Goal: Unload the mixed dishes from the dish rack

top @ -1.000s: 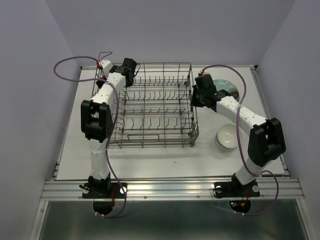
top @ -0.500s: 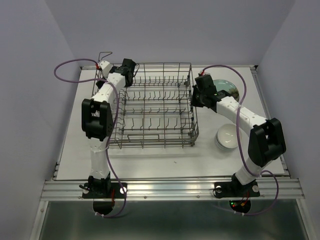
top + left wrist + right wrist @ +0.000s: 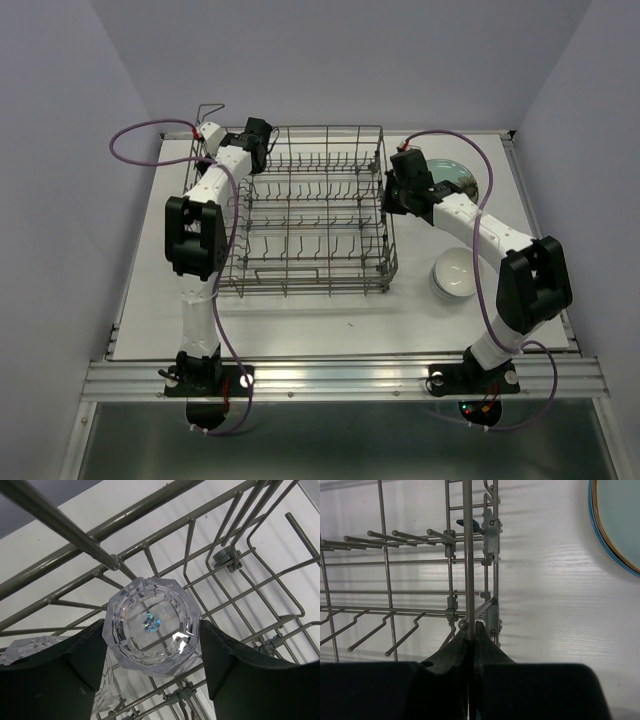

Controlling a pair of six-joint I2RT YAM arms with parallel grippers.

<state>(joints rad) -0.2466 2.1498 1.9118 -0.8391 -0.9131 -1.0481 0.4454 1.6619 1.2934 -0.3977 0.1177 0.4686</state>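
Observation:
The grey wire dish rack (image 3: pixel 310 215) fills the middle of the table. At its far left corner my left gripper (image 3: pixel 256 134) reaches into it. In the left wrist view the left gripper (image 3: pixel 151 632) is shut on a clear drinking glass (image 3: pixel 151 625), whose octagonal base faces the camera. A second clear glass (image 3: pixel 27 646) lies beside it to the left. My right gripper (image 3: pixel 391 196) is at the rack's right side; in the right wrist view the right gripper (image 3: pixel 472 628) is shut on the top rail of the dish rack (image 3: pixel 468 555).
A pale green plate (image 3: pixel 458 178) lies on the table right of the rack, and the plate (image 3: pixel 620 520) also shows in the right wrist view. Stacked white bowls (image 3: pixel 455 272) sit at the front right. A purple cable loops over each arm.
The left arm and its cable have shifted very slightly. The right arm and the rack have not moved.

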